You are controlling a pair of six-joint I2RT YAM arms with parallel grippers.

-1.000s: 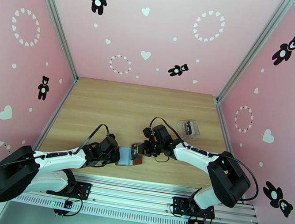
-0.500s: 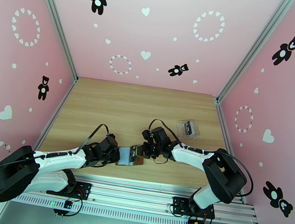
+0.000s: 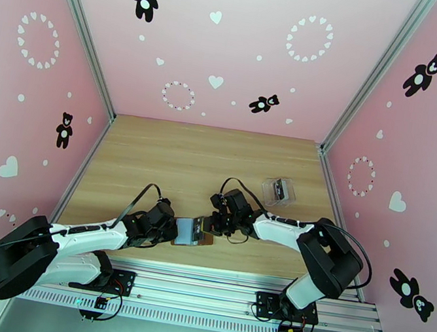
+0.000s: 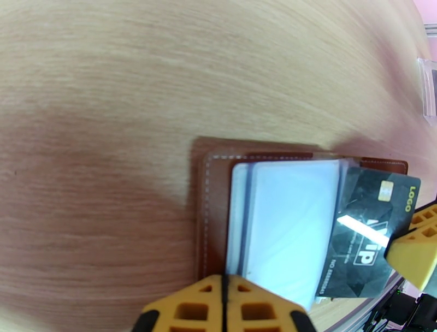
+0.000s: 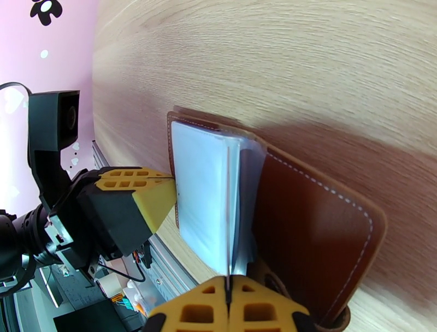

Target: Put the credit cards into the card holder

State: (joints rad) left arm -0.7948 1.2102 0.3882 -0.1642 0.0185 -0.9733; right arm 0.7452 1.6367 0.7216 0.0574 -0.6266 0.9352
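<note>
Card holder (image 4: 214,218) lies open on the wooden table (image 4: 109,109), near the front edge and between the two arms. It is brown leather with pale stitching along the border, and a stack of greyish see-through pockets (image 4: 289,218) lies over it. One credit card (image 4: 366,229) (glossy black, gold chip, pale print) meets the pockets' open edge at a tilt; how far it is in I cannot tell. The right gripper (image 5: 226,284) is pinched tight on that card, seen edge-on from its wrist. The left gripper (image 4: 224,283) is clamped on the pockets' near edge. A clear plastic box (image 3: 279,191) stands well apart, toward the right wall.
</note>
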